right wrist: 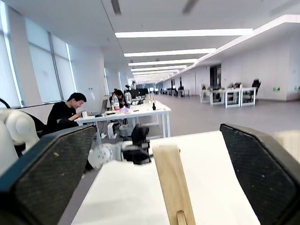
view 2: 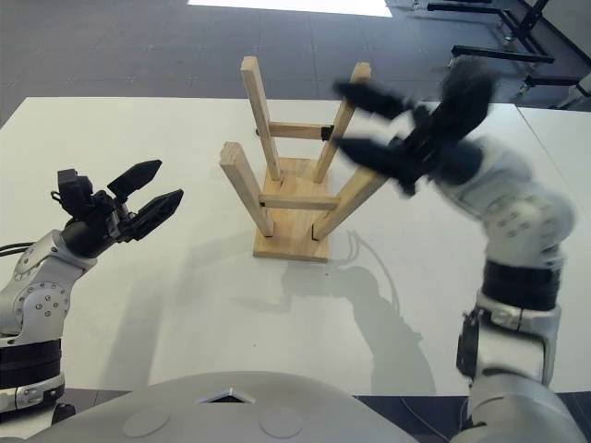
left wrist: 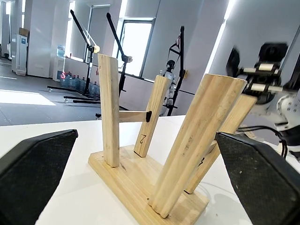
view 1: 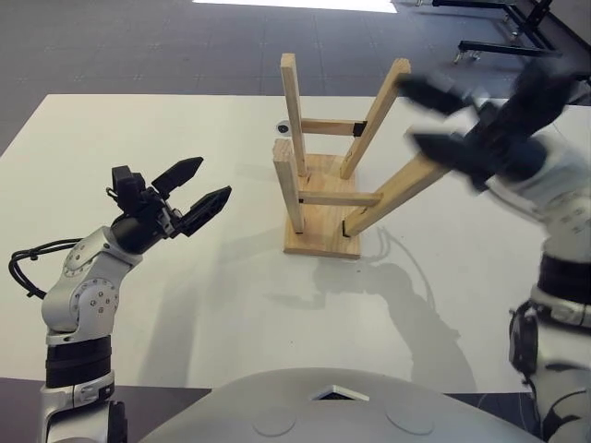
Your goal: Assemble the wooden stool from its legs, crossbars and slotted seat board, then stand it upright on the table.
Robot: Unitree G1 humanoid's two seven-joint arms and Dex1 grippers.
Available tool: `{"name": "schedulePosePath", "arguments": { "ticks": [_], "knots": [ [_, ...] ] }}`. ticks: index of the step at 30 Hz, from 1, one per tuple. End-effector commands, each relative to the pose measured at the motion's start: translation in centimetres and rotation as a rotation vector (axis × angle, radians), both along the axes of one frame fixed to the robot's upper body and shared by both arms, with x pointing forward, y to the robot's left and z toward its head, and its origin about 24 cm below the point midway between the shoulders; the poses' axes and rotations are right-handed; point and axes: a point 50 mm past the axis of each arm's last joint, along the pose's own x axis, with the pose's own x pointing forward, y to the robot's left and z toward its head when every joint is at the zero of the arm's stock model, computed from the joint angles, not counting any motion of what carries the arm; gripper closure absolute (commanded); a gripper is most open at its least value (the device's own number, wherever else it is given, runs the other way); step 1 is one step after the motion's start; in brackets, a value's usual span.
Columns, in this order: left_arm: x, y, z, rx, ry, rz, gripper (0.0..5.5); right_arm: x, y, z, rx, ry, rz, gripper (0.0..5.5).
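**On the white table: stool upside down, both grippers spread**

At table centre the wooden stool [view 1: 319,185] rests inverted. Its seat board [view 1: 323,238] lies flat on the table [view 1: 138,120], and four legs [view 1: 290,92] point up, splayed outward. Two crossbars [view 1: 328,126] join the legs in pairs, one at the far pair and one at the near pair, with dark slots showing at the joints.

Left arm: low at the table's left side, elbow bent, silver forearm angled up and in toward the stool. The left gripper [view 1: 212,177] is spread wide, its tips aimed at the stool and well apart from it.

Right arm: raised, elbow bent, forearm coming in over the table from the right and blurred. The right gripper [view 1: 411,113] is spread, holding nothing. It sits at the upper end of the near right leg [view 1: 388,194]. In the right wrist view the near left leg's tip shows between the two pads [right wrist: 51,173], farther off; contact with the near right leg cannot be told.

Materials: pale unfinished wood with fine grain. Legs are square-sectioned with softened edges, the seat a thin rectangular board. Gripper fingers are black, wedge-shaped and taper to points, with matte, faintly speckled pads.
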Motion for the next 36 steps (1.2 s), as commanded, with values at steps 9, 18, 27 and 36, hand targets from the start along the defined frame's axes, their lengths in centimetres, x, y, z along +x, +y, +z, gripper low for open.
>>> {"name": "schedulePosePath", "arguments": {
  "ticks": [9, 18, 27, 36],
  "knots": [
    [0.0, 0.8, -4.3, 0.110, 0.150, 0.016, 0.10, 0.8, 0.5, 1.1, -0.003, -0.048, -0.060, 0.66],
    [1.6, 1.8, -0.1, 0.090, -0.016, 0.084, 0.10, 1.5, -4.6, 1.5, 0.181, 0.001, -0.230, 0.66],
    [4.1, 3.2, 2.0, 0.154, -0.096, 0.112, 0.10, -0.7, -8.3, -4.9, -0.173, 0.143, -0.315, 0.66],
    [7.0, 0.7, 2.8, 0.168, -0.173, 0.097, 0.10, -0.2, -6.9, -6.1, -0.225, 0.160, -0.265, 0.66]
  ]
}}
